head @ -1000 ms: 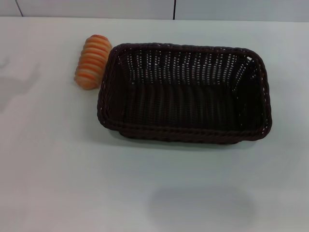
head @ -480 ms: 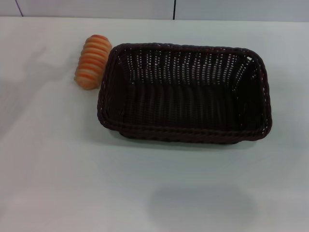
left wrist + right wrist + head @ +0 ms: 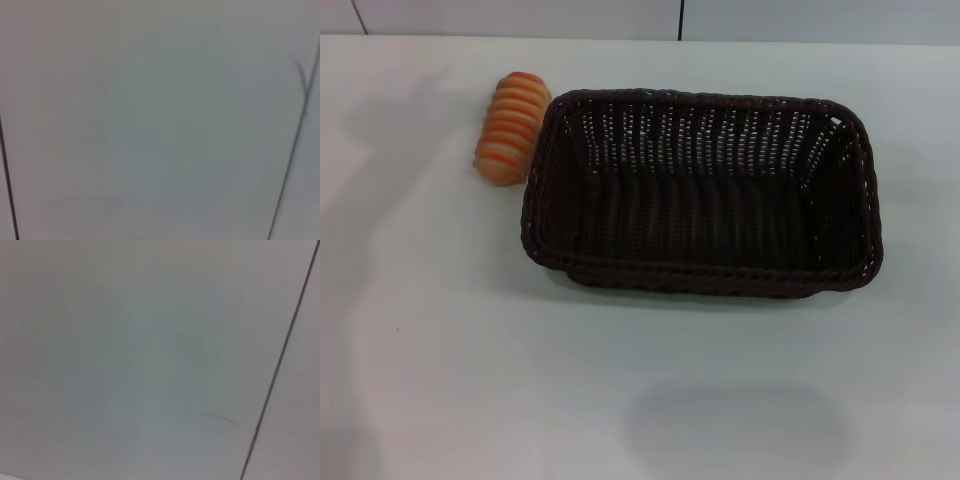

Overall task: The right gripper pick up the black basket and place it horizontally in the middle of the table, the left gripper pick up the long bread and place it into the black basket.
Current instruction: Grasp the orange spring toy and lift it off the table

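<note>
From the head view, the black basket (image 3: 703, 192) lies lengthwise across the middle of the table (image 3: 470, 380), open side up. The long bread (image 3: 508, 127) rests on the table just beside the basket's far-left corner. Neither gripper appears, so their fingers cannot be judged. Both wrist views show only a pale surface crossed by thin dark seams.

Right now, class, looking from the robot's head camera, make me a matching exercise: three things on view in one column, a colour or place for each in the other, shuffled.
Things:
1. long bread
2. black basket
3. table

Descriptions:
A. plain white, carries the other two
B. orange with cream stripes, lies beside the left end of the wicker container
C. dark woven, nothing in it, long side across the view

Pairs: 1-B, 2-C, 3-A
</note>
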Available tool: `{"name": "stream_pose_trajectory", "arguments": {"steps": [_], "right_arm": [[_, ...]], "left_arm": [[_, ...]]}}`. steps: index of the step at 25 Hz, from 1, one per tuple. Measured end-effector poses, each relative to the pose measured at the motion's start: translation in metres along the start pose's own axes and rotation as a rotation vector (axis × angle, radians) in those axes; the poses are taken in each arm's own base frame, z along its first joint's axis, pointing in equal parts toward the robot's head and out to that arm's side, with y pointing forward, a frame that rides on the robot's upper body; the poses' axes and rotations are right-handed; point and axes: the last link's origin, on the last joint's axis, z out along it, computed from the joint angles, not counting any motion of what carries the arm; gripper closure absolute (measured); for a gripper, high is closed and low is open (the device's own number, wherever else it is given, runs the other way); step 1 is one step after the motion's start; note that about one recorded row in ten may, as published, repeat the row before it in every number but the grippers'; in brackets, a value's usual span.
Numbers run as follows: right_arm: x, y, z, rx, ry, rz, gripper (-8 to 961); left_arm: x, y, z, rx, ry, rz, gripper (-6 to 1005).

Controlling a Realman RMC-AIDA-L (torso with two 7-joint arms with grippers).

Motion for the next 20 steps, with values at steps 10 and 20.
{"name": "stream_pose_trajectory", "arguments": {"steps": [10,20], "right_arm": [[0.023,-0.015,-0.009,0.016,0.034,-0.026,411],[0.029,-0.031,-0.037,-0.173,-0.204,-0.095,411]], "left_arm": [[0.026,0.013,0.036,0.084,-0.118,0.014,290],[0.029,0.014,0.055,0.140,-0.181,0.033,294]]}}
